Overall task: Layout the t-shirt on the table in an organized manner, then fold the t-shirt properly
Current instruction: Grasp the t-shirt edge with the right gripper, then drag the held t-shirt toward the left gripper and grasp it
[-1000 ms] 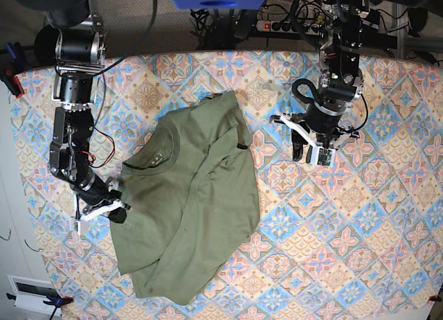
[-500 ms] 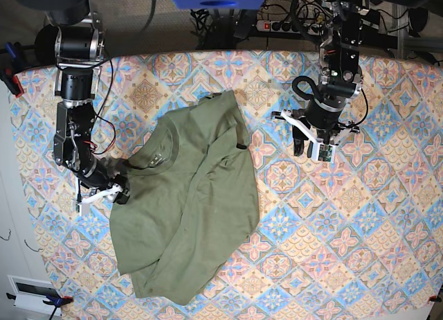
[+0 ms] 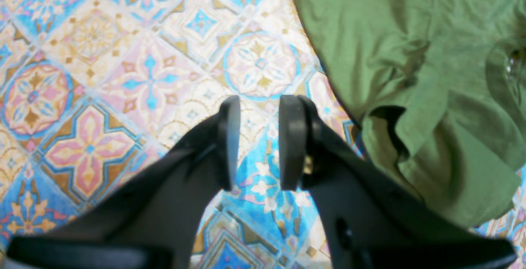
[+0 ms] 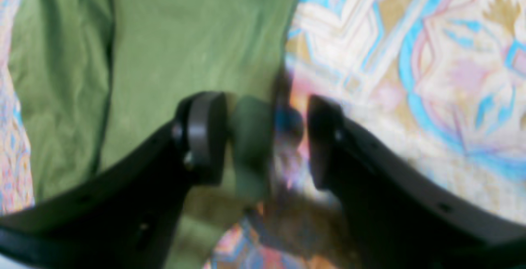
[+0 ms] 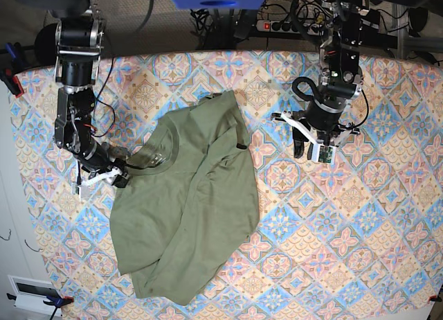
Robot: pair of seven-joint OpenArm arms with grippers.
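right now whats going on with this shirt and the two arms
A two-armed robot is laying out the t-shirt on the table. The shirt lies crumpled, one part folded over itself. The right pincer sits at the shirt's edge with its jaws apart, some cloth between them. The left pincer hangs over bare tablecloth beside the shirt, slightly open and holding nothing.

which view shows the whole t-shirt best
The base view: the entire t-shirt lies rumpled on the table, outline visible. The left wrist view catches only a large, folded part of it, and the right wrist view a broad, blurred area around the right claw.
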